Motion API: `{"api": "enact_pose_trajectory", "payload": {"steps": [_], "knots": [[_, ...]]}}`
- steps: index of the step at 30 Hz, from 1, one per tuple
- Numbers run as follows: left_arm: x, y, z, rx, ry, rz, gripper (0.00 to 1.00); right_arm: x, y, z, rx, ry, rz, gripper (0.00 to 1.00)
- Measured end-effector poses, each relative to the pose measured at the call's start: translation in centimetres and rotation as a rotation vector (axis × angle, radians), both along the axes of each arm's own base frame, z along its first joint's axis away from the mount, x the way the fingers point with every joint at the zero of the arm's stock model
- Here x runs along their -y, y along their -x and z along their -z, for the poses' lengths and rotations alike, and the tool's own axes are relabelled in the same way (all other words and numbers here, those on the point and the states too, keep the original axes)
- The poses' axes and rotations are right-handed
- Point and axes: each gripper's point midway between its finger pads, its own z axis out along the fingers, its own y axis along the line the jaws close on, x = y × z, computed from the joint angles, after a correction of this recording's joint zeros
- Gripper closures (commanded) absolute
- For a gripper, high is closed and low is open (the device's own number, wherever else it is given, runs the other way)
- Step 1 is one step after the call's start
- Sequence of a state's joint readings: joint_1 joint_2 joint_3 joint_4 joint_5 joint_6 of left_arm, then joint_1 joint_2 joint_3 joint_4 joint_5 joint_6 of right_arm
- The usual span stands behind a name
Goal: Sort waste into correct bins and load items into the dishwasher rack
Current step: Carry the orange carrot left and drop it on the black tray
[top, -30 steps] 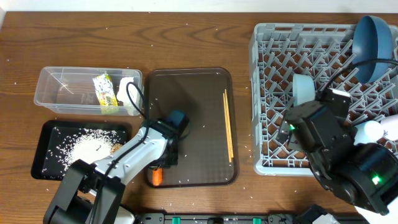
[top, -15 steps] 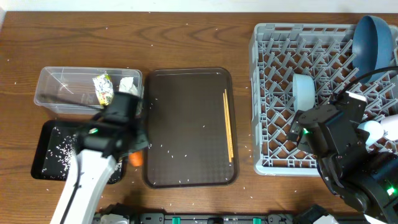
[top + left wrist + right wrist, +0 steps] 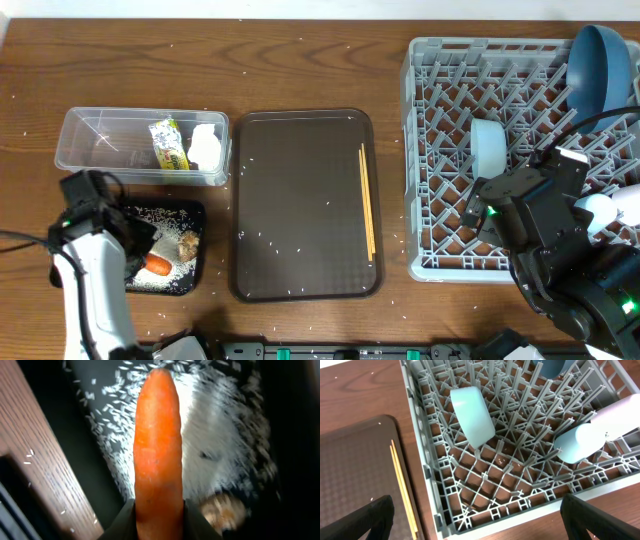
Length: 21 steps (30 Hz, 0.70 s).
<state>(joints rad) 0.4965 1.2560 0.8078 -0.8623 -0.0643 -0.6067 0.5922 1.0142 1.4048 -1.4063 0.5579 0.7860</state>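
My left gripper point(image 3: 159, 525) is shut on the orange carrot point(image 3: 157, 450), which hangs over the black tray point(image 3: 196, 214) above the loose rice point(image 3: 215, 435) and beside a tan scrap point(image 3: 187, 246). The clear tub point(image 3: 100, 150) holds the yellow-green wrapper point(image 3: 168, 145) and the white tissue point(image 3: 205, 148). The grey rack point(image 3: 430, 150) carries the blue plate point(image 3: 600, 65), white bowl point(image 3: 472, 415), light-blue cup point(image 3: 580, 442) and pink cup point(image 3: 620, 417). My right gripper point(image 3: 480, 525) is open above the rack's near left corner. Two chopsticks point(image 3: 367, 200) lie on the brown tray point(image 3: 300, 200).
Grains of rice are scattered over the wooden table and the brown tray. The right arm's body point(image 3: 540, 230) covers the rack's front right part. The black tray lies directly in front of the clear tub.
My left arm has swung left from the brown tray's front edge to the black tray, carrying the carrot. The right arm shifted slightly at first and then stayed still.
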Motion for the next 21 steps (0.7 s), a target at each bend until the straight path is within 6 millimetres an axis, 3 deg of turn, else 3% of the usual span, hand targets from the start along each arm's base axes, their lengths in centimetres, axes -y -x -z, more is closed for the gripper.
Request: {"api": "enact_pose_trajectory", "payload": {"steps": [3,4,5,6,7,12,17,21], "knots": [[-0.9,0.0,0.7,0.014,0.037,-0.058,0.84,-0.2,0.1,0.1,-0.007,-0.009,-0.008,0.01],[-1.0,0.0,0.9,0.016,0.048,-0.067,0.76,-0.4,0.1,0.2,-0.012,-0.014,-0.017,0.01],[-1.0,0.0,1.0,0.019,0.058,-0.073,0.6,-0.5,0.1,0.3,-0.019,-0.019,-0.024,0.01],[-0.9,0.0,1.0,0.022,0.066,-0.076,0.38,-0.6,0.1,0.3,-0.023,-0.021,-0.028,0.01],[-0.8,-0.1,1.0,0.025,0.073,-0.077,0.28,-0.8,0.1,0.5,-0.031,-0.025,-0.033,0.01],[0.0,-0.6,1.1,0.05,0.118,-0.044,0.23,-2.0,-0.4,1.5,-0.083,-0.027,-0.077,0.01],[1.7,-0.4,1.0,0.046,0.2,0.018,0.24,-4.9,-1.7,2.4,-0.127,-0.064,-0.187,0.01],[3.4,-0.5,-1.2,0.067,0.271,0.111,0.25,-8.0,-3.3,3.7,-0.165,-0.104,-0.264,0.05]]}}
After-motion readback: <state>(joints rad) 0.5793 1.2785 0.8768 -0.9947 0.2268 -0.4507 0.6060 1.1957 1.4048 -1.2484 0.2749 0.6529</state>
